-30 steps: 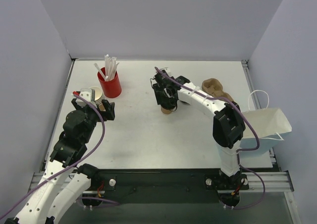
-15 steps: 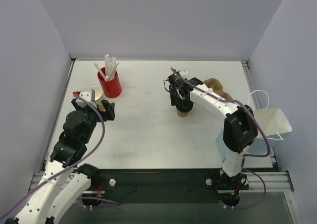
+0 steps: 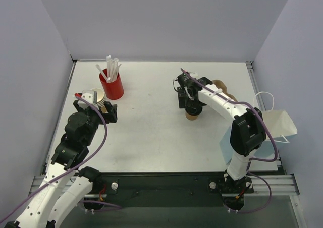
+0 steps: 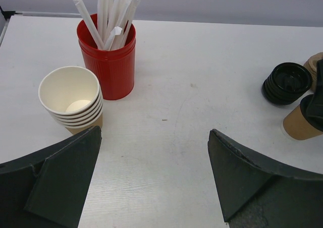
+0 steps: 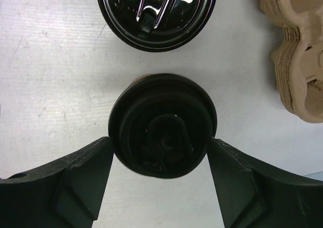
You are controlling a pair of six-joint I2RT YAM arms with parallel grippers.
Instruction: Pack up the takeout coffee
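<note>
1. The right arm slid the takeout coffee (image 3: 192, 115) rightward, nearer the moulded pulp carrier (image 5: 298, 61).
2. The right gripper (image 5: 160, 145) squeezes its round matte black lid. The cup is tan paper.
3. One pile of glossy loose lids (image 5: 156, 11) sits just beside it.
4. The left gripper (image 4: 154, 134) is spread wide and empty, near one cream cup stack (image 4: 70, 94) and one ribbed red tin (image 4: 107, 56).
5. The coffee is well inside the table (image 3: 146, 137) edges. A white bag (image 3: 272, 124) sits at the right edge.

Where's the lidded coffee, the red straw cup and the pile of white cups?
takeout coffee (image 5: 162, 132): right wrist view, lid's middle.
red cup (image 4: 107, 61): left wrist view, ribbed side.
stack of cups (image 4: 70, 89): left wrist view, inside top cup.
</note>
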